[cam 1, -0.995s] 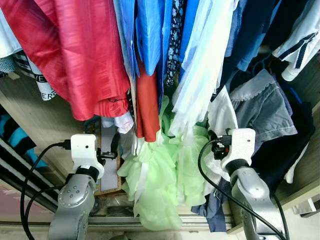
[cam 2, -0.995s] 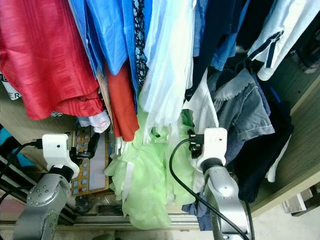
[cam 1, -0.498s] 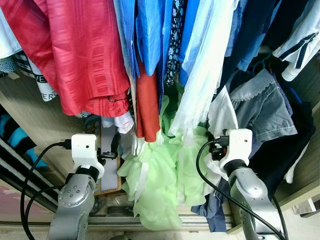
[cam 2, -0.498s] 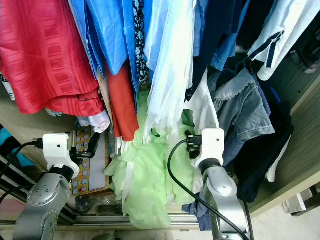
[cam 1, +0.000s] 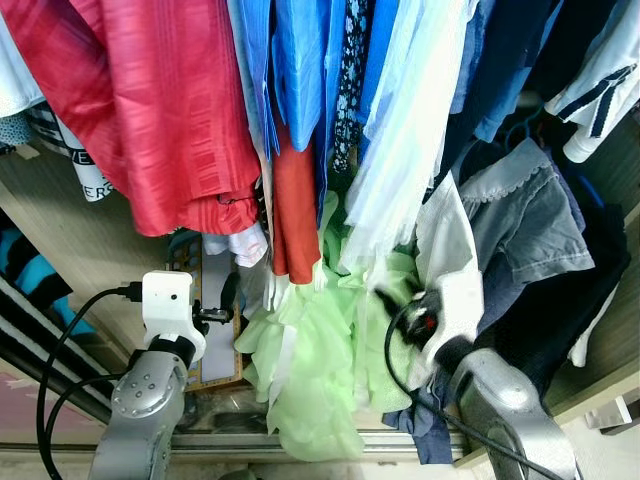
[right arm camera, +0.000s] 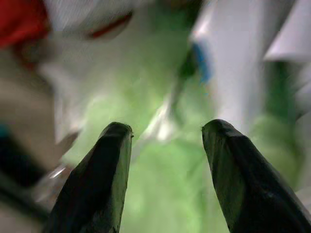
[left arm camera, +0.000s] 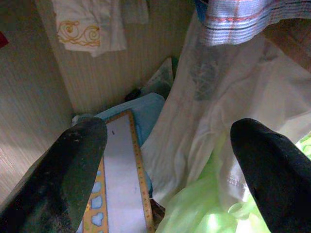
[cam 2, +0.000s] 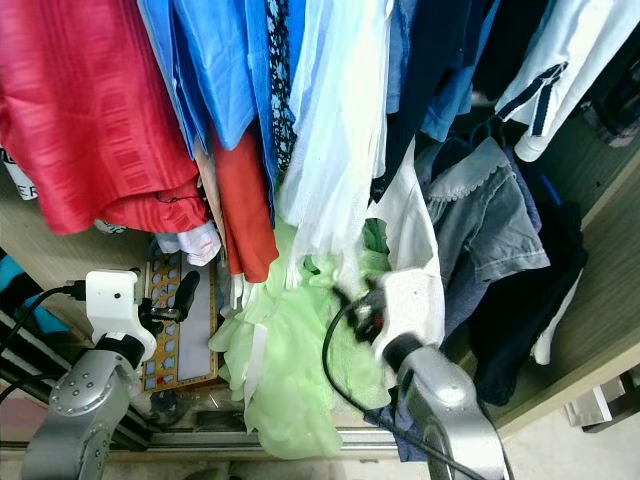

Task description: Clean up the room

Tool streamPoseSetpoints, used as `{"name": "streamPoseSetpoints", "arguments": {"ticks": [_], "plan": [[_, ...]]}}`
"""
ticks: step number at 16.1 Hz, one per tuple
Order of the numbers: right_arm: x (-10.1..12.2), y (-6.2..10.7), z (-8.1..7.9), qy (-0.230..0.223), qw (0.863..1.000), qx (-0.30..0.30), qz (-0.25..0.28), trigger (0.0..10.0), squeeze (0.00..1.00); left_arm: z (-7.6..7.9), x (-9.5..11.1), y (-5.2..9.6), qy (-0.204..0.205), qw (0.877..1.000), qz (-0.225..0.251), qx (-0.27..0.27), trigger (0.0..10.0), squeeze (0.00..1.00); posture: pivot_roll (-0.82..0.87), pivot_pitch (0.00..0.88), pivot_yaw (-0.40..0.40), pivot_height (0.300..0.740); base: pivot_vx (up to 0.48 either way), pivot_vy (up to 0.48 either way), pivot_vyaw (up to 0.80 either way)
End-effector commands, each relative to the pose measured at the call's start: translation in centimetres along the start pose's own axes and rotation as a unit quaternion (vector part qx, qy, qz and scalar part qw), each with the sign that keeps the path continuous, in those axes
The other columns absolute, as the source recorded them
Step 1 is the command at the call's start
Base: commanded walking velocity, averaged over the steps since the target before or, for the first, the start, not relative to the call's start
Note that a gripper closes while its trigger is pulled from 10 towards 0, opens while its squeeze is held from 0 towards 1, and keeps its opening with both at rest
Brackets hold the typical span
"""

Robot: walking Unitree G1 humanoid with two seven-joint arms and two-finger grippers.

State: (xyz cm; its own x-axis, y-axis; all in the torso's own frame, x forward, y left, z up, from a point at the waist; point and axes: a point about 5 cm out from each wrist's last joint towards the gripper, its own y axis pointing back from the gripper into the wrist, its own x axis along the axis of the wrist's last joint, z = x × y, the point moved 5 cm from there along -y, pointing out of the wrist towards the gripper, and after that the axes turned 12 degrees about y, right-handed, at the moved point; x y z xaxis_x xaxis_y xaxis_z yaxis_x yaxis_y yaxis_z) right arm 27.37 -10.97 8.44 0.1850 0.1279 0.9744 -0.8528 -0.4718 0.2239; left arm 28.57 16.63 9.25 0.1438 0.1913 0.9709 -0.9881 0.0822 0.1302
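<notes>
The right claw (right arm camera: 165, 145), its fingers spread with nothing between them, has swung toward the robot's left over the last second; its wrist housing, sharp and steady before, now shows blurred and tilted against the pale green garment (cam 1: 320, 370), and the right wrist view looks straight into that green fabric. The left claw (left arm camera: 167, 160) holds where it was, fingers wide apart and empty, above the board with the ruler edge (left arm camera: 121, 189) on the wardrobe floor. The green garment hangs low, bunched beneath the red shirt (cam 1: 150, 110) and blue clothes (cam 1: 300, 70). Likely the right arm is reaching for it.
</notes>
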Motion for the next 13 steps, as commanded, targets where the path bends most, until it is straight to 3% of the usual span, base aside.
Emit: {"name": "streamPoseSetpoints", "arguments": {"ticks": [1, 2, 6, 11, 13], "plan": [[0.0, -0.1, -0.9, -0.002, 0.999, 0.032, -0.004, 10.0, 0.0, -0.2, -0.3, -0.1, -0.005, 1.0, -0.01, 0.0, 10.0, 0.0, -0.02, 0.0, 0.006, 0.74, 0.0, 0.0, 0.0], [0.2, -0.4, -1.5, -0.001, 0.998, 0.061, 0.003, 10.0, 0.0, -0.5, -0.9, 0.2, -0.016, 1.0, -0.022, 0.01, 10.0, 0.0, -0.02, 0.0, 0.001, 0.74, 0.0, 0.0, 0.0], [1.6, -1.4, -0.9, 0.023, 0.998, 0.043, 0.035, 10.0, 0.0, -2.5, -0.9, 0.6, -0.004, 0.998, -0.018, 0.066, 10.0, 0.0, -0.01, 0.0, 0.003, 0.74, 0.0, 0.0, 0.0], [1.1, -1.5, -1.2, 0.008, 0.998, 0.061, 0.021, 10.0, 0.0, -3.3, -1.6, 1.0, -0.002, 0.994, -0.044, 0.102, 10.0, 0.0, -0.02, 0.0, 0.005, 0.74, 0.0, 0.0, 0.8], [-0.1, -1.1, -3.0, 0.003, 0.993, 0.12, -0.015, 10.0, 0.0, -3.5, -1.6, 0.9, -0.005, 0.994, -0.044, 0.105, 10.0, 0.0, -0.02, 0.0, 0.006, 0.74, 0.0, 0.0, 0.8]]}}
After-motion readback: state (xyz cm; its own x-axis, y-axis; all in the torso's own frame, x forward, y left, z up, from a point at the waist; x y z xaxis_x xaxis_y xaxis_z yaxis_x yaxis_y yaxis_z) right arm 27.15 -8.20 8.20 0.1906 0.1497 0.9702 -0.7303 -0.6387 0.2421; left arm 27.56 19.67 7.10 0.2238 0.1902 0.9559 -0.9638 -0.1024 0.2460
